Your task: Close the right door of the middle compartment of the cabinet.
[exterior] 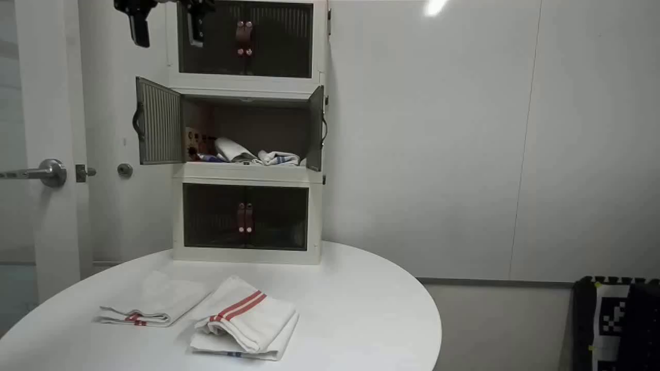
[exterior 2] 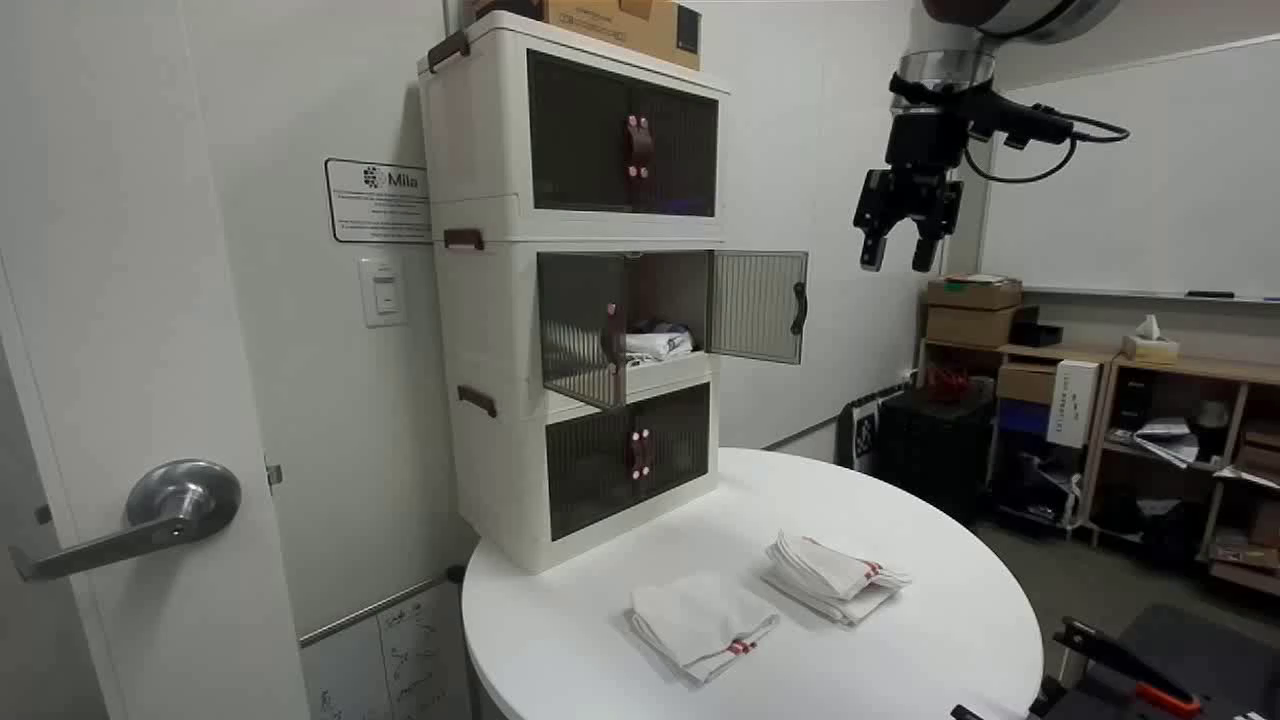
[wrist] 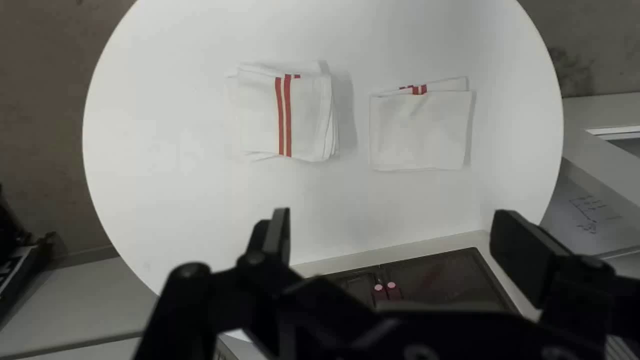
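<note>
The white three-tier cabinet (exterior: 247, 173) (exterior 2: 490, 320) stands on a round table. Its middle compartment (exterior: 263, 129) (exterior 2: 670, 285) is open and holds folded white cloths. The right door (exterior: 316, 129) (exterior 2: 757, 305) is a grey framed ribbed panel with a dark handle, swung outward on its right hinge. The left door (exterior: 161, 122) (exterior 2: 580, 325) also stands open. My gripper (exterior: 168, 41) (exterior 2: 899, 258) is open and empty, high above the table and apart from both doors. In the wrist view the gripper (wrist: 394, 220) spreads over the lower cabinet doors (wrist: 440, 280); the right door is not clearly shown there.
A white table (exterior: 371, 309) (wrist: 175, 175) carries a red-striped cloth stack (exterior: 247, 317) (exterior 2: 835, 580) (wrist: 287, 115) and a folded white cloth (exterior: 149, 299) (exterior 2: 700, 620) (wrist: 420, 132). A cardboard box (exterior 2: 620, 25) sits on the cabinet. A room door (exterior 2: 150, 350) stands at left.
</note>
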